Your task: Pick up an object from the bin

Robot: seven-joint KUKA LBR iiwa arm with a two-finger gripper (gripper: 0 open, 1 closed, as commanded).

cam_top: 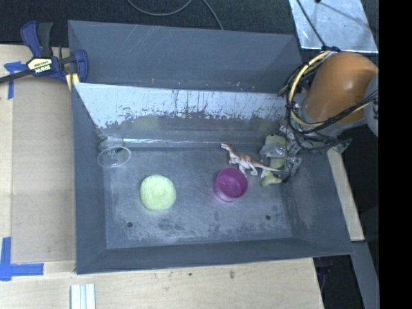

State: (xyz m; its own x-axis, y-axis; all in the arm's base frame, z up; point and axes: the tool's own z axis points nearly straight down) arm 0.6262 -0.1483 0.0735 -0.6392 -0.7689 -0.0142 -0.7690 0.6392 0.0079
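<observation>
Grey metal bin (187,56) comes first in our view as the largest thing, and we place everything else against the magenta cup (230,183) standing near the middle of its floor. Well to the left of that cup lies a pale green ball (158,193). Farther left and up from the cup a clear plastic cup (113,154) lies on its side against the wall. Just above and to the right of the cup, almost touching it, we see a small tan toy animal (240,161). To the right of the cup hangs the gripper (281,163) with its olive fingertips. We cannot tell whether the gripper is apart or together, nor whether it has anything. We judge the risks to be these: the toy is small and close to the cup, so a close may miss it or scrape metal, and the toy's legs may snag and drag the cup along
</observation>
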